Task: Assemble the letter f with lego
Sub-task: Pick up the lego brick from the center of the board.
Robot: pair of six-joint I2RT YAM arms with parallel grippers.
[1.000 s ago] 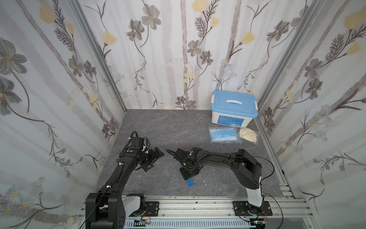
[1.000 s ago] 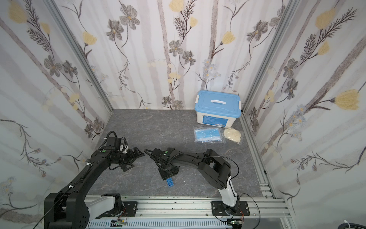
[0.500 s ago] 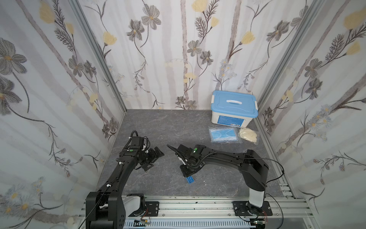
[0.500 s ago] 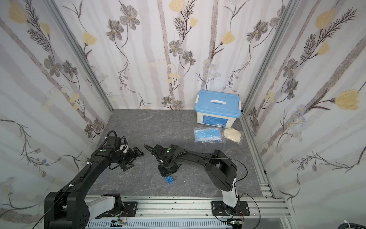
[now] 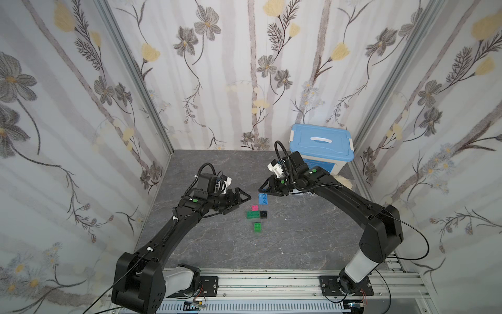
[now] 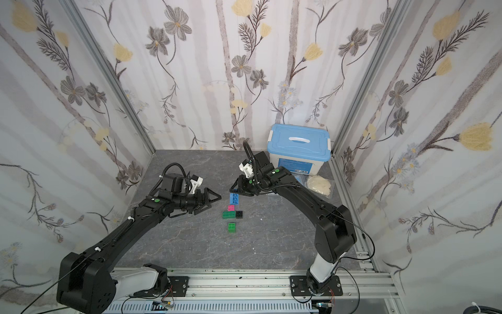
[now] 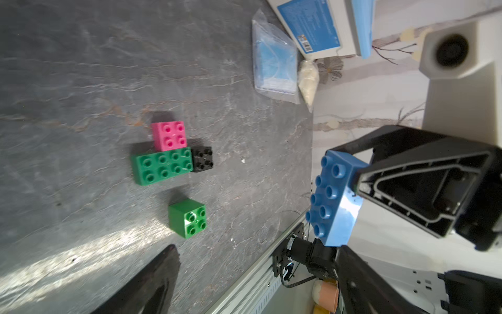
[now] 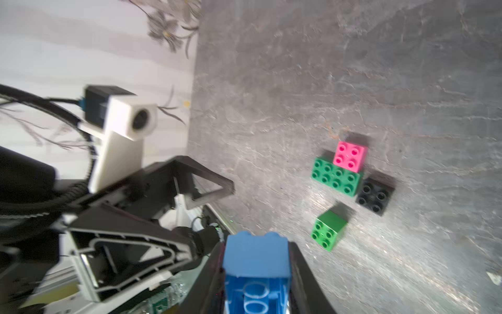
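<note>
In a top view, the right tool (image 5: pixel 264 191) held the blue brick (image 5: pixel 263 199) above the tabletop (image 5: pixel 217 244); the left tool (image 5: pixel 243 204) gaped, empty. Left wrist: two greens, a bar (image 7: pixel 162 165) and a cube (image 7: pixel 187 217), one pink (image 7: pixel 169 135), one black (image 7: pixel 202 159) (five bricks with the blue). Right wrist: blue's hollow underside showed; it should meet studs squarely before pressing.

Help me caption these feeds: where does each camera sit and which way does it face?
Top views: high over the rail, looking down on the table; left arm and right arm show whole.
Left wrist: on the left arm, facing the right gripper shut on the blue brick; both own fingers show.
Right wrist: on the right arm, facing the open left gripper; own fingers flank the blue brick.
Shared: both wrist views show the pink brick and green bar.
</note>
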